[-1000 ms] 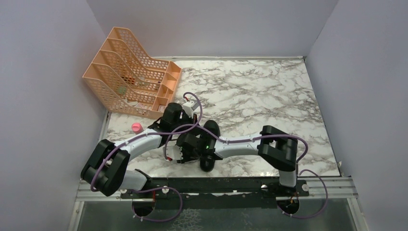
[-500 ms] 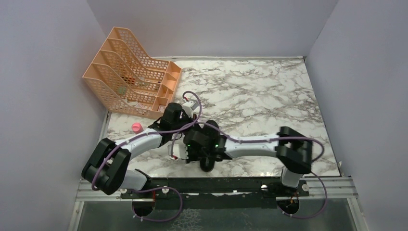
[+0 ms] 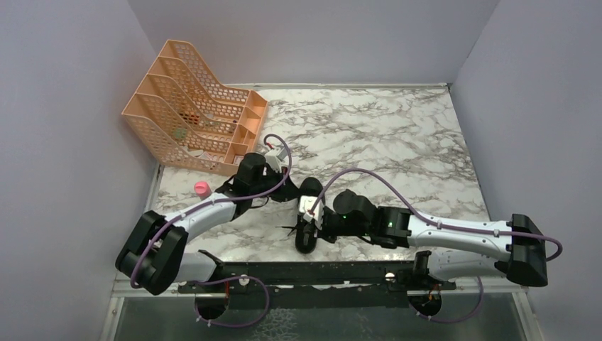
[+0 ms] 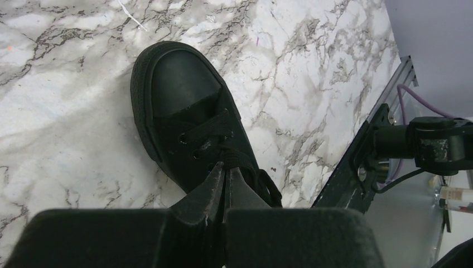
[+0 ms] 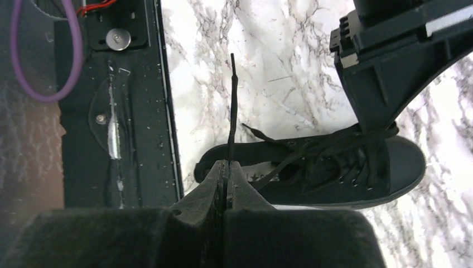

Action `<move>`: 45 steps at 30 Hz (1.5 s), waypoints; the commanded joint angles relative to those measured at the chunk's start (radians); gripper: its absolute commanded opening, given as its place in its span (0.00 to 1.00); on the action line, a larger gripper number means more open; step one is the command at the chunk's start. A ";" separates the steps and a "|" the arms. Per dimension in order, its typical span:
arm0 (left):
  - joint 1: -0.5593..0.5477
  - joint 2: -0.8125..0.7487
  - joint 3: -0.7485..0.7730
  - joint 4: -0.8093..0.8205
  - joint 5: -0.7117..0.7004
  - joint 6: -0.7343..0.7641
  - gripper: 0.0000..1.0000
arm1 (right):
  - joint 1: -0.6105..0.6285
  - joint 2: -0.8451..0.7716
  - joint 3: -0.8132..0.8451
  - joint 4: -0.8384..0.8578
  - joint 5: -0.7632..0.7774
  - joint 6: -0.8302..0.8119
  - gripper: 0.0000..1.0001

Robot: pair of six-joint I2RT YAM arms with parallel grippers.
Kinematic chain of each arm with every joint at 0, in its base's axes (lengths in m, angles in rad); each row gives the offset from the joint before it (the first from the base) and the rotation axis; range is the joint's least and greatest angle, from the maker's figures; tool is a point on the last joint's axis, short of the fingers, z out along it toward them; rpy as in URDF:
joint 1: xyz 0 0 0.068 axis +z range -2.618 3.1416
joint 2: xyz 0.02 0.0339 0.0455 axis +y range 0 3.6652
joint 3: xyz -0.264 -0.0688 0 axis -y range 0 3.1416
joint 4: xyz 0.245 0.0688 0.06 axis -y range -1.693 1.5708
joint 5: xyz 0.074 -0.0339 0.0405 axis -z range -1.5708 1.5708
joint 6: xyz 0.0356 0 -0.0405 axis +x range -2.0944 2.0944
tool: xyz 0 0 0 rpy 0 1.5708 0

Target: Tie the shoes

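The black shoe (image 3: 306, 239) lies on the marble table near the front edge, toe pointing away; it also shows in the left wrist view (image 4: 178, 95) and the right wrist view (image 5: 334, 178). My left gripper (image 4: 226, 167) is shut on the crossed laces over the shoe's tongue; in the top view it sits at the shoe's left side (image 3: 295, 202). My right gripper (image 5: 226, 163) is shut on a thin black lace (image 5: 232, 100) whose free end sticks straight out past the fingertips. In the top view it sits over the shoe's middle (image 3: 304, 224).
An orange mesh file rack (image 3: 192, 117) stands at the back left. A small pink cap (image 3: 201, 188) lies left of the left arm. A black metal rail (image 3: 319, 270) runs along the table's front edge, close to the shoe's heel. Grey walls enclose the table.
My right arm has swung out to the right and lifted; its gripper moved from left of the shoe to over it, holding the lace. My left gripper has barely moved.
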 commanded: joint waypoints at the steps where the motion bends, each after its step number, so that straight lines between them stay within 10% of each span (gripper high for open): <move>1: -0.003 -0.044 -0.019 0.036 0.014 -0.050 0.00 | -0.002 -0.028 -0.012 -0.058 -0.014 0.129 0.01; 9: -0.009 -0.089 -0.032 -0.003 -0.015 -0.063 0.00 | -0.012 -0.147 0.001 -0.244 0.407 0.568 0.01; 26: -0.028 -0.116 -0.050 -0.019 -0.040 -0.091 0.00 | -0.140 0.239 0.275 -0.695 0.361 0.993 0.02; 36: -0.039 -0.144 -0.032 -0.064 -0.042 -0.076 0.00 | -0.230 0.388 0.385 -0.981 0.159 0.935 0.70; 45: -0.039 -0.132 -0.010 -0.090 -0.033 -0.036 0.00 | -0.225 0.195 0.186 -0.219 -0.087 0.372 0.64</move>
